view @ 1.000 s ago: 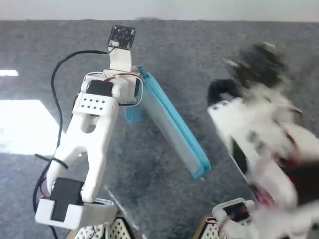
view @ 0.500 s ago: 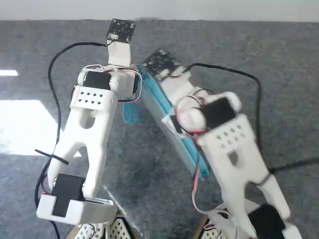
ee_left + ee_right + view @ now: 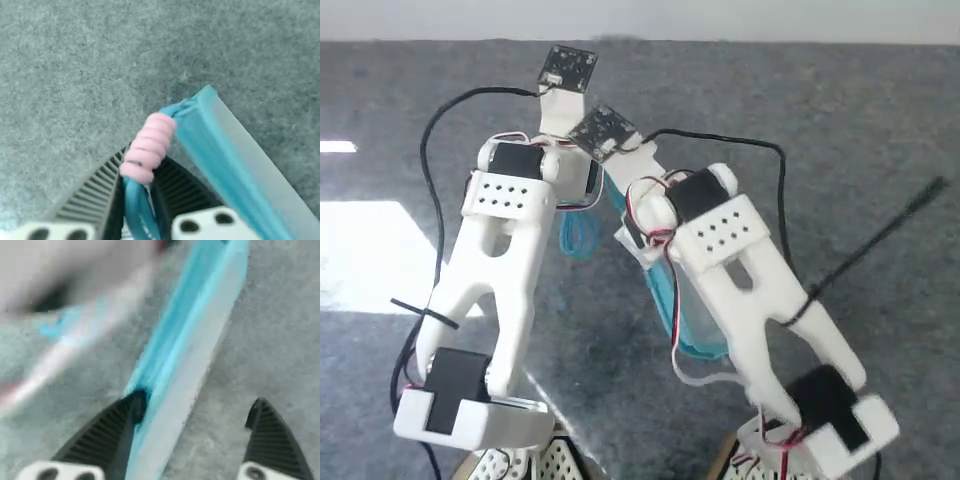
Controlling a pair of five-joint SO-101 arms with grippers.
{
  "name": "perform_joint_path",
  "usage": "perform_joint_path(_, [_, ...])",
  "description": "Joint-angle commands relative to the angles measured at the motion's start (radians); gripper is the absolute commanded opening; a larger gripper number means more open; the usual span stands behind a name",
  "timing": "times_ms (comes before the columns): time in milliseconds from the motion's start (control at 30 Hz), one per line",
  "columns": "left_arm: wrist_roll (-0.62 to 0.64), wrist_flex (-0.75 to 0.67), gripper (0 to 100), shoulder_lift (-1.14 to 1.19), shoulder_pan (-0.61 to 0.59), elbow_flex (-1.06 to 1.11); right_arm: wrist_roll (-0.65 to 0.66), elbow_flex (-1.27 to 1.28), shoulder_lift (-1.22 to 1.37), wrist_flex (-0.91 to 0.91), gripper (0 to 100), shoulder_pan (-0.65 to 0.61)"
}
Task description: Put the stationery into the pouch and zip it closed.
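the left gripper [image 3: 139, 175] is pinched tight on a blue string [image 3: 578, 236] with a pink curly bead [image 3: 148, 147], at the far corner of the long flat pouch with blue edges and clear sides [image 3: 692, 318]. the pouch stands on its edge on the grey table [image 3: 880, 120], slanting from far left to near right. the right gripper [image 3: 199, 400] is spread wide around it.

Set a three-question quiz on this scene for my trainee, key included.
1. True or false: the left pincer is shut on the blue cord of the pouch.
2. The right pincer is: A) open over the pouch; B) shut on a pen; C) shut on the cord.
3. What colour is the bead on that cord?
Key: 1 true; 2 A; 3 pink.
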Motion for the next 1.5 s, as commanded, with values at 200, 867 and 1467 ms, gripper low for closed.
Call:
perform_joint_path(200, [-0.058, 0.147, 1, -0.018, -0.002, -0.2, -0.006, 0.092, 0.061, -0.096, 31.8, 0.101])
perform_joint_path(867, [-0.086, 0.252, 1, -0.009, 0.0, -0.323, -0.054, 0.074, -0.346, 0.202, 31.9, -0.079])
perform_joint_path(1467, [-0.101, 0.256, 1, -0.009, -0.006, -0.323, -0.057, 0.273, -0.325, 0.054, 31.8, -0.174])
